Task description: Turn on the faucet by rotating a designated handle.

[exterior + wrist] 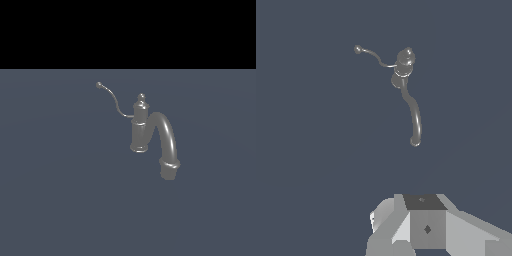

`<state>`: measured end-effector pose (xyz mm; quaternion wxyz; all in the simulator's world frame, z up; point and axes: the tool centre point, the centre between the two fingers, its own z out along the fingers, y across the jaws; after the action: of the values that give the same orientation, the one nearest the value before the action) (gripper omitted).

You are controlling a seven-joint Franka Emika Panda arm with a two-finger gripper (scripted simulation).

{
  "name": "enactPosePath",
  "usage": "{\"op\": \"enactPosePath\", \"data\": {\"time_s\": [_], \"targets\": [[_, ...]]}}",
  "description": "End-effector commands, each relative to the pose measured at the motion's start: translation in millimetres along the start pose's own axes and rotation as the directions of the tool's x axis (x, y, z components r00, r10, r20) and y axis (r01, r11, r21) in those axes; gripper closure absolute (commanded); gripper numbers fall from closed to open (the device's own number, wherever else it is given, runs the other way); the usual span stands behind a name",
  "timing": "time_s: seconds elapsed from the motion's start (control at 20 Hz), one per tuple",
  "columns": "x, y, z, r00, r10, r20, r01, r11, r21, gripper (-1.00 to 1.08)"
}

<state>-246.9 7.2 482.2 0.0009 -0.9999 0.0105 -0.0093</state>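
Faucet stands alone on the table, well apart from your gripper, whose jaw state cannot be told; approach the thin handle, since catching the spout turns nothing.

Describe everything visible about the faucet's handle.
The handle is a thin, grey, metallic-looking wire lever. It leaves the post of the faucet just below the finial, dips slightly, then curves up and away toward the exterior view's left, ending in a small ball tip. It is far slimmer than the thick arched spout, which points the other way. Nothing touches it apart from the post. The gripper is seen only partly in the wrist view, well clear of it.
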Motion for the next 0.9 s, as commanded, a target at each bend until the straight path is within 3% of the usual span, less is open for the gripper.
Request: {"op": "enactPosePath", "data": {"time_s": [0.0,0.4,0.85], "targets": [[3,-5,5,1.0,0.028,0.001,-0.028,1.0,0.0,1.08],[21,-30,29,0.986,0.168,0.002,-0.168,0.986,-0.001,1.08],[53,-61,63,0.933,0.359,0.005,-0.359,0.933,-0.002,1.08]]}}
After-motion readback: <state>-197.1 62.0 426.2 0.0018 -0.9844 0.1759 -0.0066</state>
